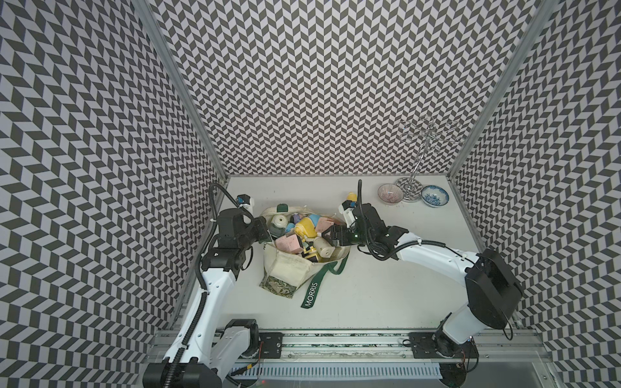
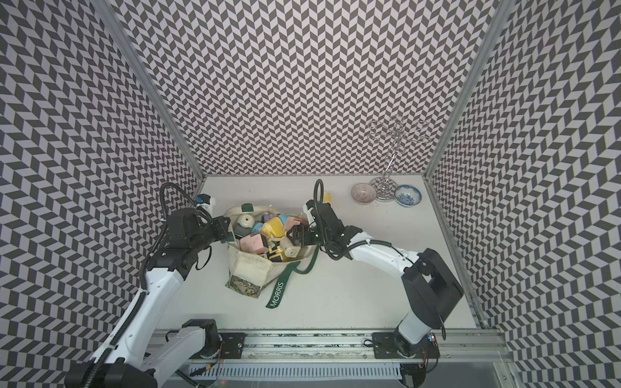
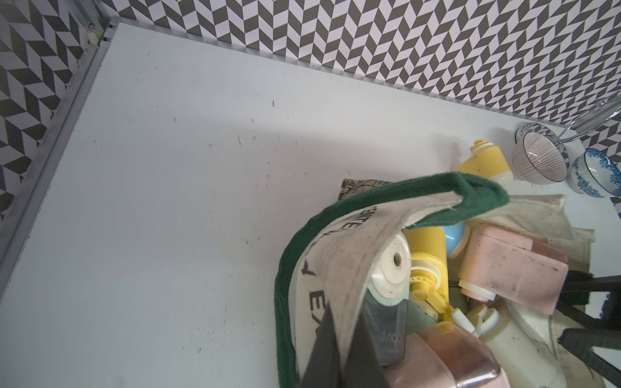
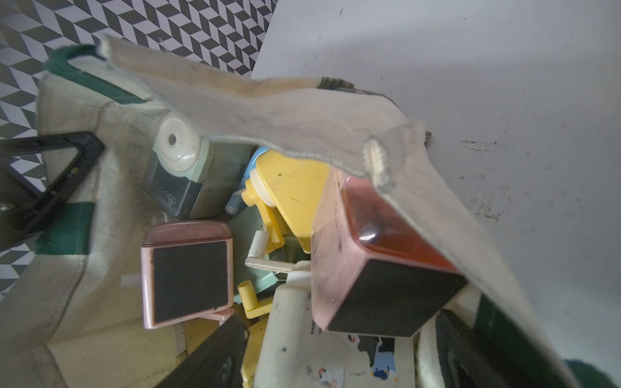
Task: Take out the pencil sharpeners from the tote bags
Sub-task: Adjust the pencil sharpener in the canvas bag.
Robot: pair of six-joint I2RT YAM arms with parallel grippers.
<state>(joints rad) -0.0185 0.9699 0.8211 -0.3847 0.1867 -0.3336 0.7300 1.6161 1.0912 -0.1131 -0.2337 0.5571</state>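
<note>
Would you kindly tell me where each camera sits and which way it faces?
Top views: high above the front rail, both looking down at the tote bag on the table; the left arm and right arm both show.
Left wrist: on the left arm, looking past the left fingers, shut on the bag's rim, toward the striped bowl.
Right wrist: on the right arm, looking into the bag at the pencil sharpeners; the open right fingers show.
Shared: the mint sharpener shows in both wrist views.

Your worktop (image 1: 386,302) lies open in front and right of the tote bag (image 1: 289,268) — its mouth is packed with pencil sharpeners (image 1: 306,225), a canvas flap (image 4: 302,127) overhanging.
</note>
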